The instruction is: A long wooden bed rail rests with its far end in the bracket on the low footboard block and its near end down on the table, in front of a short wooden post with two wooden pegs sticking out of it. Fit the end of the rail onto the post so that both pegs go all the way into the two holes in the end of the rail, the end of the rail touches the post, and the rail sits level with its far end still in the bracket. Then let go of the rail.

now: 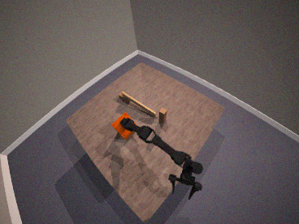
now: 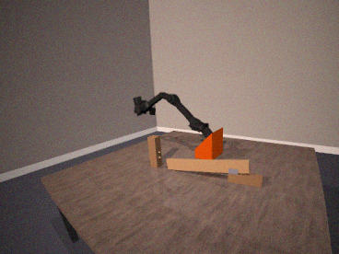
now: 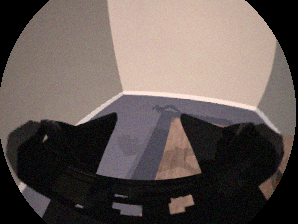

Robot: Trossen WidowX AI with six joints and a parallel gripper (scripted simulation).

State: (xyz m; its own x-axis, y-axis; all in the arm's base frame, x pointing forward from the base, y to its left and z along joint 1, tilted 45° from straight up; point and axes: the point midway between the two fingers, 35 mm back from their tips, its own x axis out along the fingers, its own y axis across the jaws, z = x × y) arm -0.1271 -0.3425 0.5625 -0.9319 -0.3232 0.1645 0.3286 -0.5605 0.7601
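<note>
while the hand (image 1: pixel 184 196) (image 3: pixel 149 116) is spread w/ nothing in it, orange block (image 1: pixel 119 129) (image 2: pixel 213 146) stands btwn arm base & rail (image 1: pixel 140 105) (image 2: pixel 207 166).

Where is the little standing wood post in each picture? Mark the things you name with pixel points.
Top: the post (image 1: pixel 162 115) (image 2: pixel 154 151) is just right of the middle, near one end of the long rail (image 1: pixel 139 104) (image 2: pixel 207 166).
Exterior: left of the middle, standing past the rail's left end.
Wrist: it isn't in this one.
Shared landmark: the wooden table top (image 1: pixel 97 118) (image 2: pixel 138 207) (image 3: pixel 172 162) shows in all three.
</note>
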